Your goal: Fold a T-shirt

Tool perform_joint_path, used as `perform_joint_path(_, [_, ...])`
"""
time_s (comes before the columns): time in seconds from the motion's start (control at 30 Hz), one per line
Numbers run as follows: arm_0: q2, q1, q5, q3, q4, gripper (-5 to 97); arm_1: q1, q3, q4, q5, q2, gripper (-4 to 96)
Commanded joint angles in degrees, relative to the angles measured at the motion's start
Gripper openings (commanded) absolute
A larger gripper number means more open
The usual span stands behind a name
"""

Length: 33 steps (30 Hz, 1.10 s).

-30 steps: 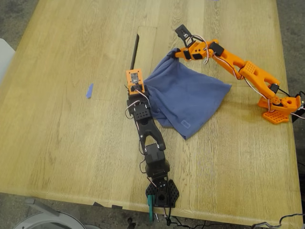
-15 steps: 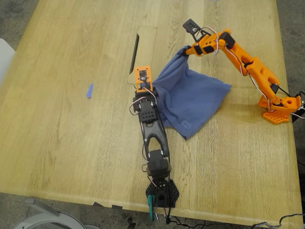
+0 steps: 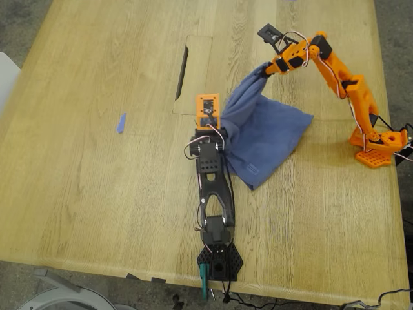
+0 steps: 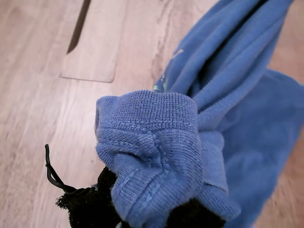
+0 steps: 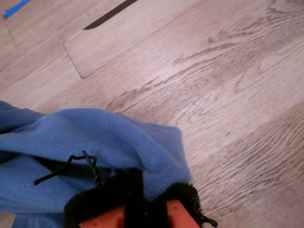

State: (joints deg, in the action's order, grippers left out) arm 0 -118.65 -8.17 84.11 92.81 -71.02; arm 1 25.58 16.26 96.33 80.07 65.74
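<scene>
Since a second ago both grippers have carried their held edge toward the exterior view's right, and the cloth between them has drawn up off the table (image 3: 97, 194). The T-shirt (image 3: 268, 139) lies right of centre in the exterior view. Its near part rests flat on the wood and its far-left edge hangs lifted between the two arms.

It looks light, soft and limp, so I judge it will sag and bunch wherever it is unsupported. Holds belong on hems or corners, pulled taut.

My first gripper (image 3: 218, 129) is pinched on a ribbed, stitched hem bunched thick at its jaws. My second gripper (image 3: 267, 68), farther off, is clamped on a folded edge. A tiny blue scrap (image 3: 120, 123) lies well apart, to the left.
</scene>
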Motion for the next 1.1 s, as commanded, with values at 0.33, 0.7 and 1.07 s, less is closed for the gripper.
perform_joint_path(0.33, [-15.0, 5.3, 1.3, 2.9, -12.8, 0, 1.1, 39.5, -3.1, -1.1, 28.6, -0.1])
perform_joint_path(0.7, [-15.1, 14.6, 2.1, 9.0, -7.0, 0, -4.9, 71.3, -13.4, -2.4, 46.8, -0.1])
perform_joint_path(1.07, [-11.6, 30.7, 3.4, 9.8, -4.2, 0, -9.8, 87.6, -18.4, -2.9, 56.6, -0.1])
